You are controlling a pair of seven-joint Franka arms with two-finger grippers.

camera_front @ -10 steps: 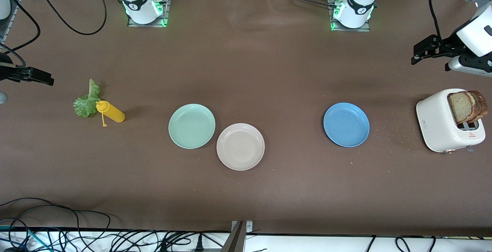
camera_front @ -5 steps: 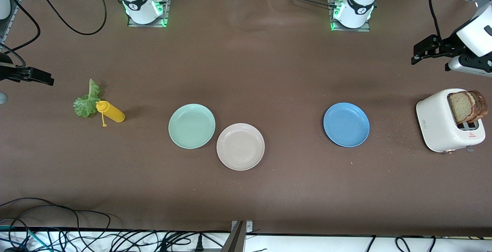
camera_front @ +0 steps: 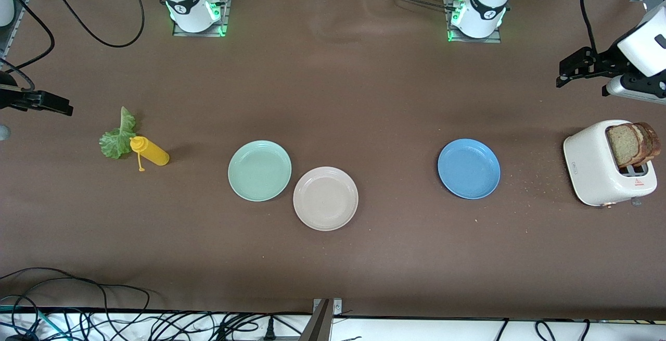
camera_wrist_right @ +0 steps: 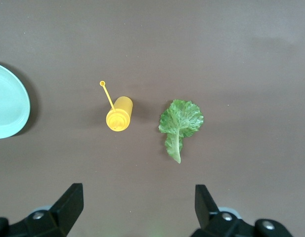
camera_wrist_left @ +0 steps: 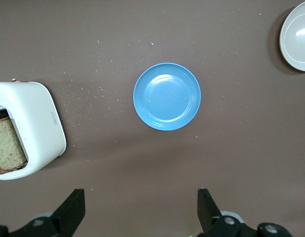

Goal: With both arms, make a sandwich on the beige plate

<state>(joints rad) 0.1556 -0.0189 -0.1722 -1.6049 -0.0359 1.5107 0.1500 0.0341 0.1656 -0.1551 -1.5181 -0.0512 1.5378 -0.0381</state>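
The round pale beige plate (camera_front: pixel 325 198) lies empty on the brown counter (camera_front: pixel 364 96), close beside the mint-green plate (camera_front: pixel 259 170) and nearer to the front camera than it. The sandwich is not made yet, I think: two brown bread slices (camera_front: pixel 634 143) stand upright in the white toaster (camera_front: pixel 598 166) at the left arm's end, and the ruffled green lettuce leaf (camera_front: pixel 118 135) lies at the right arm's end, just beside the yellow squeeze bottle (camera_front: pixel 150 151).

The left claw (camera_wrist_left: pixel 141 210) hangs high with its fingers wide and holds nothing, over the counter near the round blue plate (camera_wrist_left: pixel 167 96). The right claw (camera_wrist_right: pixel 138 207) also stands wide and empty, above the leaf.

To begin well, the left claw should probably descend straight over the toaster and pinch one slice by its top crust, lifting it vertically so the toaster does not tip.
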